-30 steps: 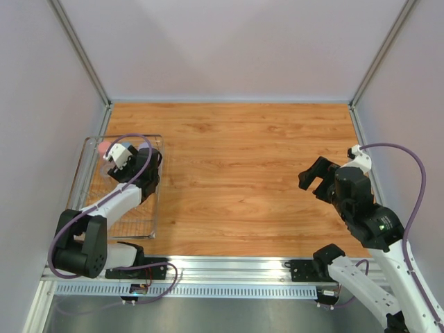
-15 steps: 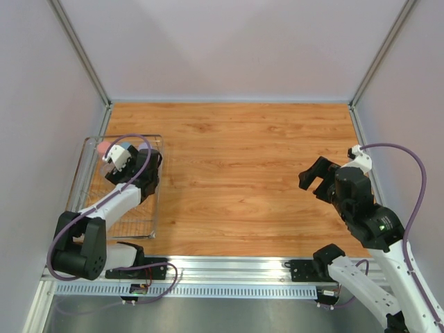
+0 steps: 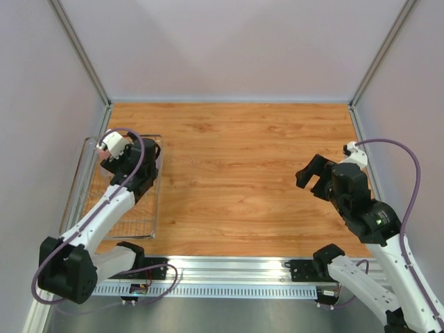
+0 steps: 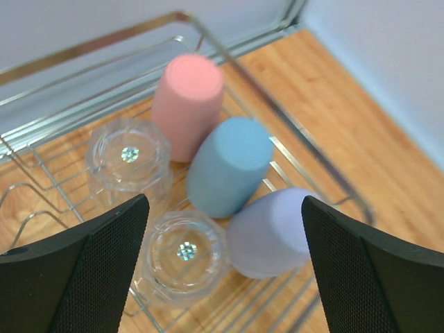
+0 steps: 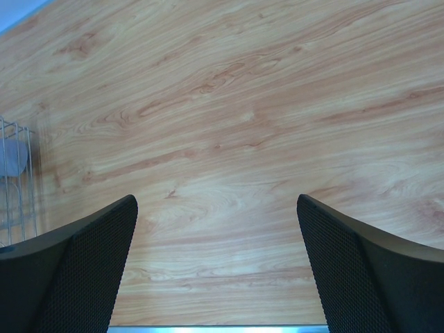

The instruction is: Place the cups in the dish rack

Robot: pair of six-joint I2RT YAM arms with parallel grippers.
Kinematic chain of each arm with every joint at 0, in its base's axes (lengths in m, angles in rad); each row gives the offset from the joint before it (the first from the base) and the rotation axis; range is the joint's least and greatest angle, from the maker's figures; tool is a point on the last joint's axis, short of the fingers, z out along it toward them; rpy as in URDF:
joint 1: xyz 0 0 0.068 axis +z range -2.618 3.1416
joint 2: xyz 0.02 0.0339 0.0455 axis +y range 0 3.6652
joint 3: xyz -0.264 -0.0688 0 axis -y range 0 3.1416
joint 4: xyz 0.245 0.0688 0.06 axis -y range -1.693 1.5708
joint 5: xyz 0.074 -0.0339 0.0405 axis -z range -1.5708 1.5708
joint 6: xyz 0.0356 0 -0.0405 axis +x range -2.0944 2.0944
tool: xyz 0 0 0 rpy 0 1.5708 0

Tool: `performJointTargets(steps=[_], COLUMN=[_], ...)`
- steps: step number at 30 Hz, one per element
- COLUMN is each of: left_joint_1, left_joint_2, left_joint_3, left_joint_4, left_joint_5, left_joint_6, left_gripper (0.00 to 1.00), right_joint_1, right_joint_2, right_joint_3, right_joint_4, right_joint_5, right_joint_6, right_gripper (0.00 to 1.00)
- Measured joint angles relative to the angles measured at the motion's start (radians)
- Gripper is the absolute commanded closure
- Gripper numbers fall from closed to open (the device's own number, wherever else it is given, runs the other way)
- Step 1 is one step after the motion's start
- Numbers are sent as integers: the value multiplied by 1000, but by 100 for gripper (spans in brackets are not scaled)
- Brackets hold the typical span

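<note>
All five cups stand upside down in the far end of the silver wire dish rack. In the left wrist view these are the pink cup, the blue cup, the lavender cup and two clear cups. My left gripper is open and empty, hovering above them. In the top view the left gripper hides the cups over the rack. My right gripper is open and empty above bare table at the right, also shown in its wrist view.
The rack sits at the table's left edge beside the left wall. Its near part holds nothing. The rack's edge shows at the far left of the right wrist view. A metal rail runs along the table front.
My left gripper has risen and shifted slightly toward the far side over the rack, and now covers the pink cup in the top view. The right arm has shifted slightly.
</note>
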Motion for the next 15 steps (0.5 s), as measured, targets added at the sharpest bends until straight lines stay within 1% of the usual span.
performJointTargets(steps=[3,7,9,11,12,15], left_joint_1=[-16,-17,-17,-17,-17,-17], left_joint_2=[-87,-211,-264,-309,-320,-364], left_joint_3=[114,266,344,451,491,624], left_joint_4=[-94,-182,-235,-319,-350,-472], left_joint_5=[17,102,195,320,362,551], left_joint_6=[56,224,322,420,449,536], left_gripper=[0,0,0,0,0,0], right_joint_1=[0,0,0,0,0,0], right_joint_2=[37,98,128,152,163,179], right_joint_3=[24,117,182,243,272,322], right_joint_4=[3,11,13,29,36,62], right_joint_5=[-8,-14,-17,-18,-20,-26], right_joint_6=[-18,-60,-88,-116,-130,-165], right_gripper=[0,0,0,0,0,0])
